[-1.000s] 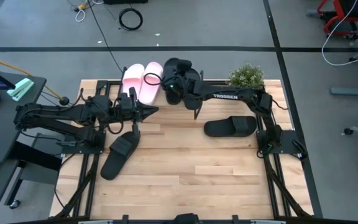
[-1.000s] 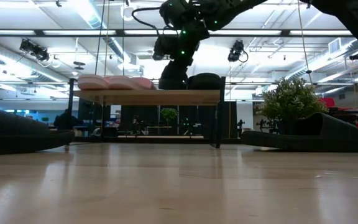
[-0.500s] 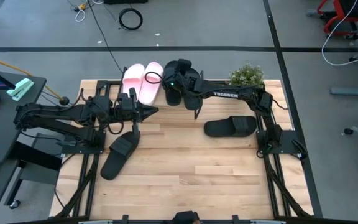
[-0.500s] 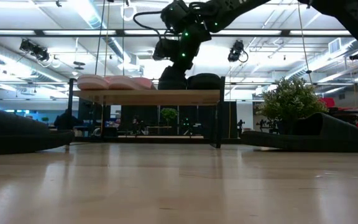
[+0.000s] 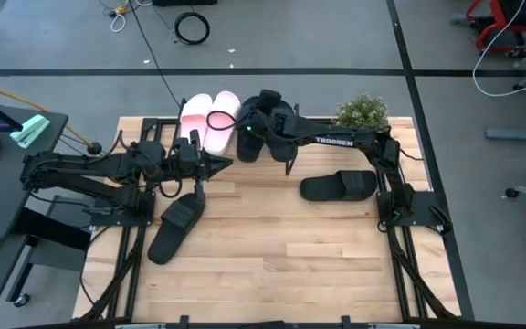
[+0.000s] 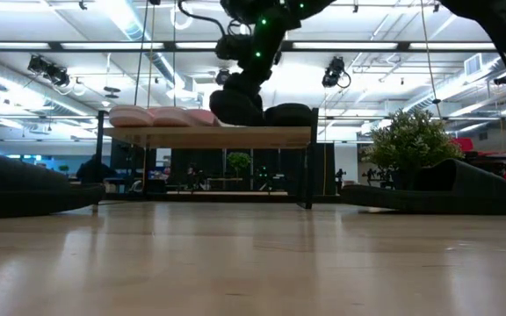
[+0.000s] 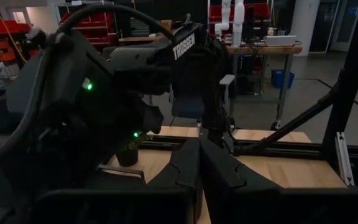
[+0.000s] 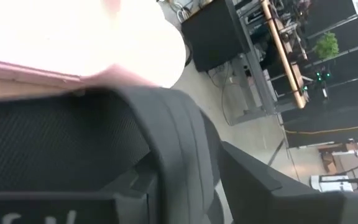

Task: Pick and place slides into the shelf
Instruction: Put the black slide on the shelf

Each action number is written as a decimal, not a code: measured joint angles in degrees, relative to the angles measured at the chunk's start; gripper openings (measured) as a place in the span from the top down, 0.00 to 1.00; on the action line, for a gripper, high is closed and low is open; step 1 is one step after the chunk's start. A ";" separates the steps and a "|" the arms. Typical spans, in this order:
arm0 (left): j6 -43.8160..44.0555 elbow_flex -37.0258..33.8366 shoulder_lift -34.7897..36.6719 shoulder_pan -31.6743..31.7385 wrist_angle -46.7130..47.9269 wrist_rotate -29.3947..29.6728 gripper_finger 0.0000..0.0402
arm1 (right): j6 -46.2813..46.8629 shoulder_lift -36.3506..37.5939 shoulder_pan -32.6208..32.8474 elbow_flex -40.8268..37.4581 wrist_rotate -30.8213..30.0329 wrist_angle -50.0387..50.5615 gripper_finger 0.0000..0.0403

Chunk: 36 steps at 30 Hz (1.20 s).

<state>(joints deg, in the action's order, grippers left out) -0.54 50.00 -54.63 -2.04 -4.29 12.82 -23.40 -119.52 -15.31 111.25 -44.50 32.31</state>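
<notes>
A wooden table [image 5: 272,247] stood on a grey floor, with the shelf [image 5: 245,137] at its far edge. From the left, a black slide [image 5: 176,228] lay near the left gripper [image 5: 222,163], whose fingers were clenched on nothing. Pink slides [image 5: 208,119] sat on the shelf. Beside them, a black slide [image 5: 249,144] was being placed by the right gripper [image 5: 261,128]; whether the fingers had released it could not be told. Judged next: a clean withdrawal, then the slide [image 5: 338,186] on the right.

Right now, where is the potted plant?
In the high view the potted plant stands at the table's far right corner, beside the right arm's base, just beyond the lone black slide.
</notes>
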 joint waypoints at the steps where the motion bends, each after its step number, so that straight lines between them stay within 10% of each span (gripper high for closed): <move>1: 0.15 -0.01 0.00 0.00 0.00 0.00 0.95 | 0.02 0.04 -0.11 -0.14 0.03 -0.12 0.64; 36: 2.55 0.00 -0.02 -0.04 2.47 -0.02 0.95 | 9.85 0.26 -1.80 -0.43 10.22 6.92 0.65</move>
<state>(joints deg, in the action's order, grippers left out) 2.02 50.00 -54.65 -2.09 -1.82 12.80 -13.54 -119.26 -17.11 110.83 -34.28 39.23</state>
